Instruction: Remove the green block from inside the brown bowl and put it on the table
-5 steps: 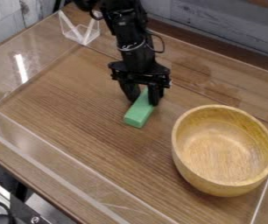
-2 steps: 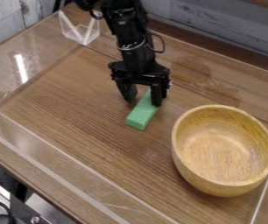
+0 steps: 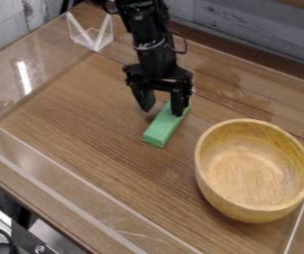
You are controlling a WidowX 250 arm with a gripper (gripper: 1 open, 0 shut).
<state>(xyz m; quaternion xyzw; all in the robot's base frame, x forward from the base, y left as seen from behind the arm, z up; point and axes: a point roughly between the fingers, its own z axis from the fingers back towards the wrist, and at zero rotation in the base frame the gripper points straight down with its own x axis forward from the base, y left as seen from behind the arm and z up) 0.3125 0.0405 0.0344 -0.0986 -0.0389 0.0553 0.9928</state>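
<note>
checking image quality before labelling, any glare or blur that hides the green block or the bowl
Camera view: glare streaks only on the clear acrylic walls at left; green block and brown bowl are evenly lit and sharp; the gripper casts a soft shadow on the table; low resolution overall.

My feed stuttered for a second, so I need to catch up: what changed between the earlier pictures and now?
The gripper has let go of the green block: its jaws now stand open and it sits slightly higher over the block's far end. The block lies flat on the table, nudged slightly toward the brown bowl. The bowl is empty and in the same place as before.
</note>
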